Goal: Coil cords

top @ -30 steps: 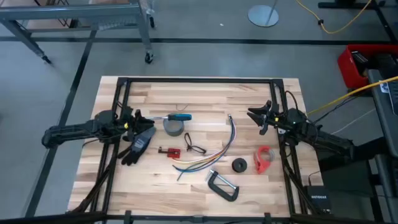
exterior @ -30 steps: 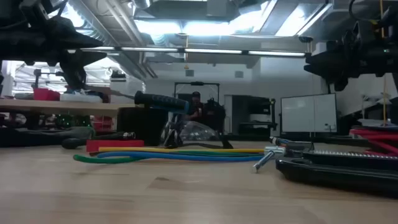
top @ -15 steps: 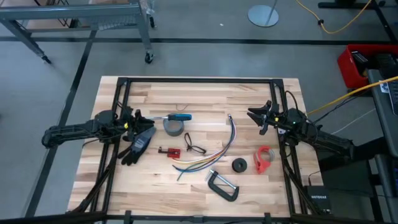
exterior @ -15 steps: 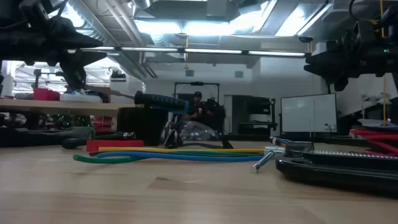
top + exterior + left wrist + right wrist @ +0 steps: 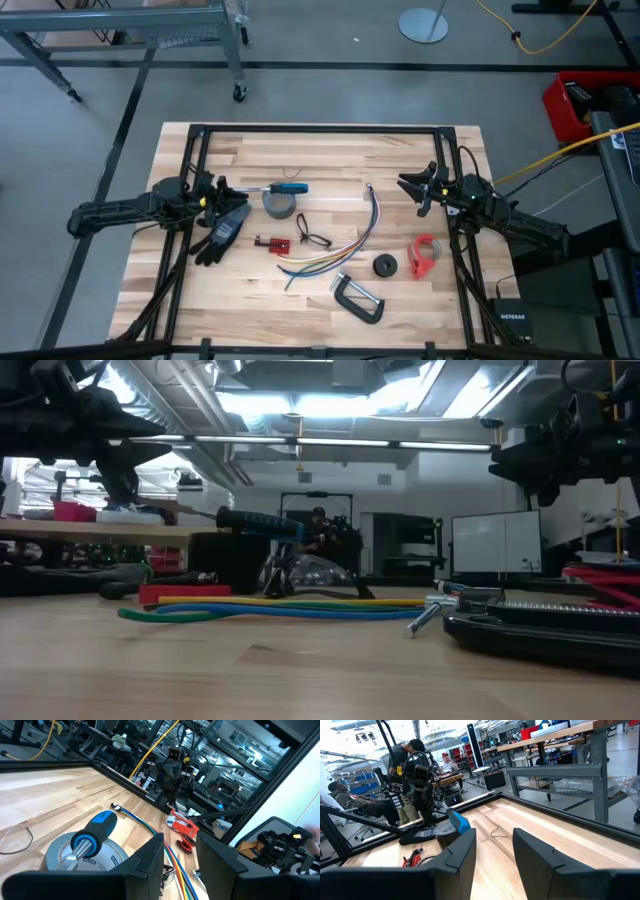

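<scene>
While both claws (image 5: 222, 187) (image 5: 408, 184) hover spread, thin multicoloured cords (image 5: 335, 252) curve across pale butcher-block planks (image 5: 320, 150).

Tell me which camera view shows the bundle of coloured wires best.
The high view: it shows the whole bundle of coloured wires curving across the table. The low view shows it only edge-on as flat lines. The left wrist view shows one part. In the right wrist view I cannot find it.

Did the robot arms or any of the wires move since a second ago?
Nothing visibly changed. The left gripper and right gripper hang open above the table, holding nothing, and the coloured cord bundle and thin black wire lie where they were.
</scene>
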